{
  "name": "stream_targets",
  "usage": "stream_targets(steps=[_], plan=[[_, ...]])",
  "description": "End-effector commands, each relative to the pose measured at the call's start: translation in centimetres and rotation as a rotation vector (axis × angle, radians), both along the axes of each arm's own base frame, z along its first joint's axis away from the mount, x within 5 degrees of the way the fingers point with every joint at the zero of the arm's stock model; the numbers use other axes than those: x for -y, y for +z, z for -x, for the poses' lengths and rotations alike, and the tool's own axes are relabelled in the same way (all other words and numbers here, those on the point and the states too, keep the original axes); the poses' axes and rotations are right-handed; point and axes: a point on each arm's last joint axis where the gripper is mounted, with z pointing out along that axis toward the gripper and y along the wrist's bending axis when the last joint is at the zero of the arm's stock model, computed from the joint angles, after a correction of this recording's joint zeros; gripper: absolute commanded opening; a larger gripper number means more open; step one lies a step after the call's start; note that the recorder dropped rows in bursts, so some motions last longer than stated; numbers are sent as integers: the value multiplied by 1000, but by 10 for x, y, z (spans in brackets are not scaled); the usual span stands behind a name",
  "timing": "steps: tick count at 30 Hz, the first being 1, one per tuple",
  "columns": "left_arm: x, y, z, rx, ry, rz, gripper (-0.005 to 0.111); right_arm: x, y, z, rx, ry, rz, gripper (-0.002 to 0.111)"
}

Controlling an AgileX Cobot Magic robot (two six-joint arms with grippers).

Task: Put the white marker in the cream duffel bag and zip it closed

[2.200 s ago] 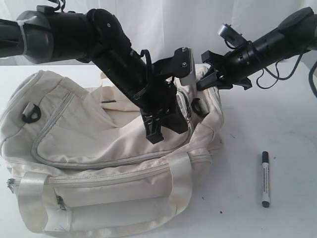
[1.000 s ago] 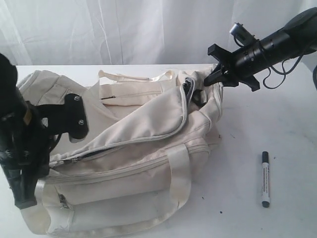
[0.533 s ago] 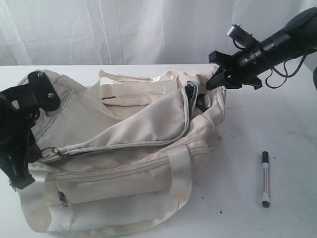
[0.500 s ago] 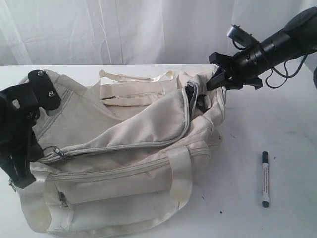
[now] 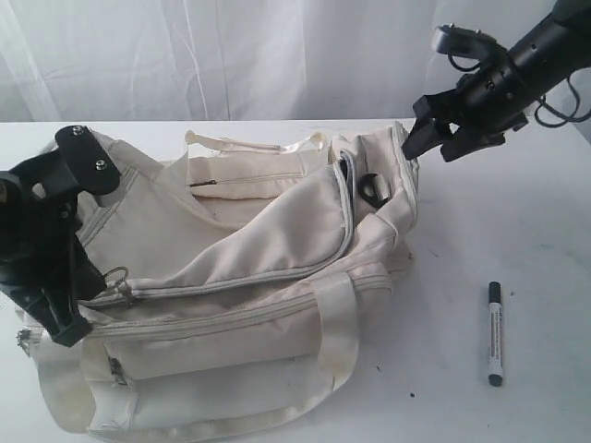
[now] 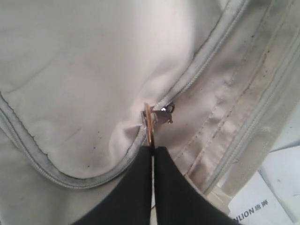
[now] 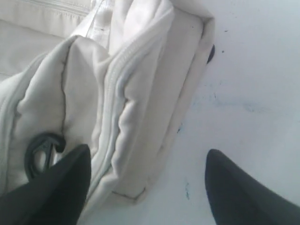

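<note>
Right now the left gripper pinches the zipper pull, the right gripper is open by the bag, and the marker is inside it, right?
No. The exterior view shows the white marker lying on the table beside the cream duffel bag, not inside. The left gripper does pinch the zipper pull; the right gripper is open.

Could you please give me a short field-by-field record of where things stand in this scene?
white marker: lying on the table to the right of the bag, untouched
cream duffel bag: on the table, top flap looks unzipped and loose
left claw: shut on the metal zipper pull at the bag's left end
right claw: open, at the bag's right end, gripping nothing
marker in bag: not yet
</note>
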Motion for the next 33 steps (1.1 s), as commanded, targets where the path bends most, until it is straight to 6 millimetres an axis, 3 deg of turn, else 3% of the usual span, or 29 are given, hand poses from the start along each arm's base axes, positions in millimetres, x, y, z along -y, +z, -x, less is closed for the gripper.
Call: stream_targets(steps=[1,5,11,15,20,28,33], plan=[[1,1,4,-22,15,35,0,6,21,14,-19,39,38,66],[1,0,5,-34,18,46,0,-10,40,28,-5,114,30,66],[3,1,5,-49,51,82,0,-64,60,47,131,398,72,66],[3,1,5,-63,102,103,0,-92,40,57,158,574,112,66],[3,0,6,-84,148,119,0,-106,12,65,131,612,116,66],[3,1,6,-94,203,143,0,-146,-17,100,109,859,123,66],[3,1,6,-96,217,149,0,-162,-30,108,161,889,180,66]])
